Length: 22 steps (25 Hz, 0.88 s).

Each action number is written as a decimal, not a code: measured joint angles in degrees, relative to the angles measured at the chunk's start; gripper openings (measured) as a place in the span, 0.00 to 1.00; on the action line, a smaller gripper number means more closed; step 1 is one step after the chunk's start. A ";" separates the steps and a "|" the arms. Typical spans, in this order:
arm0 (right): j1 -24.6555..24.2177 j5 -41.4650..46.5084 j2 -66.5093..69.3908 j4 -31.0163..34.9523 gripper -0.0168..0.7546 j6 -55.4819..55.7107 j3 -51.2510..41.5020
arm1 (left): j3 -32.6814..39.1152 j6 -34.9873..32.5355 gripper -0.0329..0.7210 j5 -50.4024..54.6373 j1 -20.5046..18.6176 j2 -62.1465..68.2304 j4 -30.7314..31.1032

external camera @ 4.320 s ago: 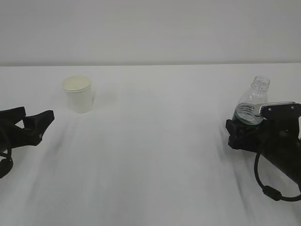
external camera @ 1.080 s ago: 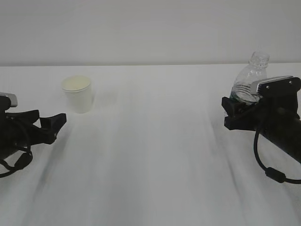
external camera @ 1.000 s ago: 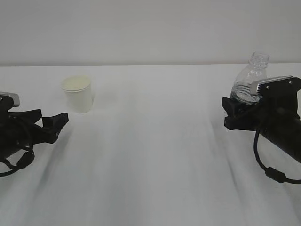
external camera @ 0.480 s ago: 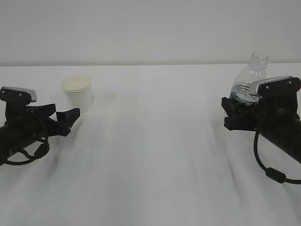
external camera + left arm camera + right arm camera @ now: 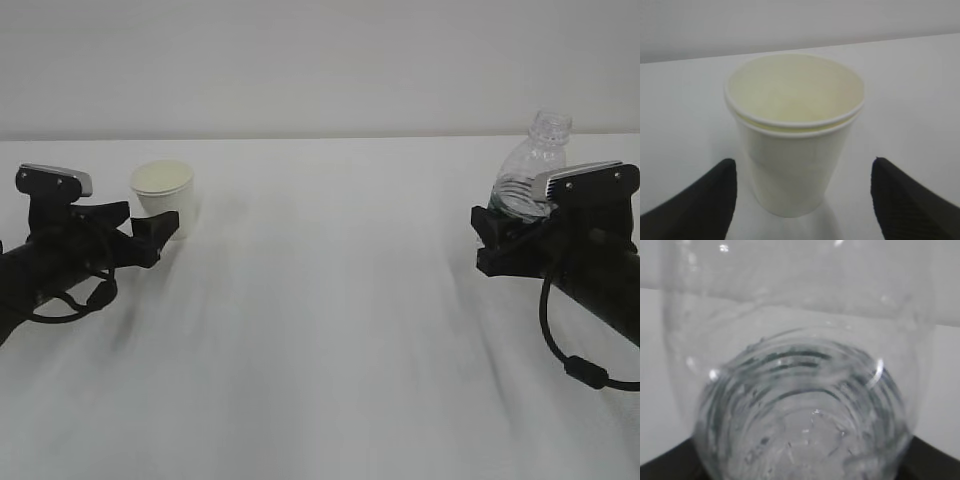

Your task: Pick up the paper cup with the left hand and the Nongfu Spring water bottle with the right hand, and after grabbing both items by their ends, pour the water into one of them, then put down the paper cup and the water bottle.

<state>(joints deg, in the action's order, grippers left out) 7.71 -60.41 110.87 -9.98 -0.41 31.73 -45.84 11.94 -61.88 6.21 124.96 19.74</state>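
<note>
Small white paper cup (image 5: 795, 135) stands upright on the table dead ahead of the black left gripper (image 5: 802, 200), between its wide-apart jaws, while the right gripper (image 5: 500, 240) clamps the clear ribbed bottle (image 5: 528, 180).

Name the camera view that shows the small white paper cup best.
The left wrist view: the small white paper cup fills the frame, upright, its rolled rim and cream inside plain, with black fingers open on either side. The exterior view shows the cup small and distant, its lower part behind the left gripper. The right wrist view does not show it.
</note>
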 joint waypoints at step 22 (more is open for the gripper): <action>0.00 -1.33 0.00 0.00 0.61 0.00 -0.10 | -8.75 2.54 0.83 4.11 0.00 6.05 1.50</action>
<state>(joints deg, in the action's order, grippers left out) 7.71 -61.74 110.87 -9.98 -0.41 31.63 -54.58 14.48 -57.77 6.21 131.00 21.24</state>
